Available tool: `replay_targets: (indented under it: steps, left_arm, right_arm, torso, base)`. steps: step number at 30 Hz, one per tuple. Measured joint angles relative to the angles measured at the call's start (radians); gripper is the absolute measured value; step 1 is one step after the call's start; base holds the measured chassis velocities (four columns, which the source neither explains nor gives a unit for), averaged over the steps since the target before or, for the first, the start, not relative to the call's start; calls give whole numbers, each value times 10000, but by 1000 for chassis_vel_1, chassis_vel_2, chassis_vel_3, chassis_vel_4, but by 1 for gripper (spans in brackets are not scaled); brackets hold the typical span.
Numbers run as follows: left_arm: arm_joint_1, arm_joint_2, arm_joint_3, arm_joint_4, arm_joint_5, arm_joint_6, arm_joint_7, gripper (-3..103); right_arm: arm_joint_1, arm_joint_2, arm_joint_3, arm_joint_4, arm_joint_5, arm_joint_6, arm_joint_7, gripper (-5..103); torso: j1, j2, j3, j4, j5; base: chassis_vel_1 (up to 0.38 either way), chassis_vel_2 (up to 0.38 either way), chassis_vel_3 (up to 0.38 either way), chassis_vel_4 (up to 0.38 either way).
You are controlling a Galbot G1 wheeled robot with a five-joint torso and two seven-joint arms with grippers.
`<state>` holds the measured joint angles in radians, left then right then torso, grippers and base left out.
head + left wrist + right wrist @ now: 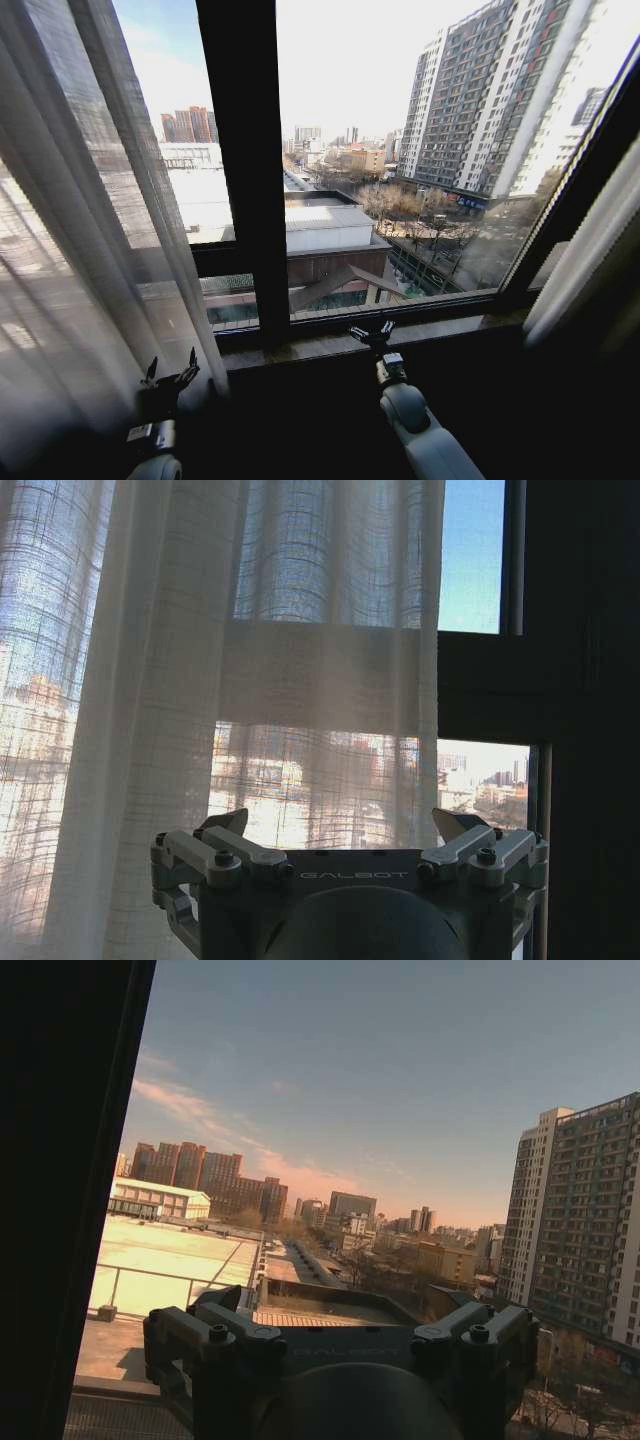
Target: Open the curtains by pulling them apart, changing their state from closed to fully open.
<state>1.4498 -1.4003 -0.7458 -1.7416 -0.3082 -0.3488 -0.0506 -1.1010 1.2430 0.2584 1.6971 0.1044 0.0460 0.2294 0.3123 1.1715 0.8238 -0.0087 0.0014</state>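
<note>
Left pincer [170, 372] at lower left of the head view, fingers spread apart and grasping nothing, tips pointing up just beside the inner edge of the left curtain [90, 250]; contact with the fabric cannot be told. In the left wrist view the same pincer [345, 825] sits at the bottom of the frame, jaws wide, with the sheer pleated left curtain [250, 680] hanging ahead of it and covering the left and centre of the frame; bare glass and dark window frame [580, 680] to the right. Right pincer [372, 332] at lower centre of the head view, also released and empty, raised in front of the window sill [330, 345] near the foot of the black central window bar [245, 170]. Right wrist view: pincer [345, 1315] open at the bottom of the frame, city skyline beyond clear glass. Right curtain [585, 250] bunched at the far right edge of the head view, well apart from the left one; wide uncovered glass between them.
</note>
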Motion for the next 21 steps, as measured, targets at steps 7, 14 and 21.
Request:
replay_targets:
  steps: [7,14,21]
  left_arm:
    - [0,0,0,0,-1,0,0,100]
    - [0,0,0,0,-1,0,0,100]
    - [160,-67,236,-450,52,635,-2,100]
  right_arm:
    - [0,0,1,0,0,0,-1,100]
    - [0,0,0,0,0,0,0,100]
    - [0,0,0,0,0,0,-1,100]
  torso:
    - [0,0,0,0,0]
    - [0,0,0,0,0]
    - [0,0,0,0,0]
  base:
    - [0,0,0,0]
    - [0,0,0,0]
    - [0,0,0,0]
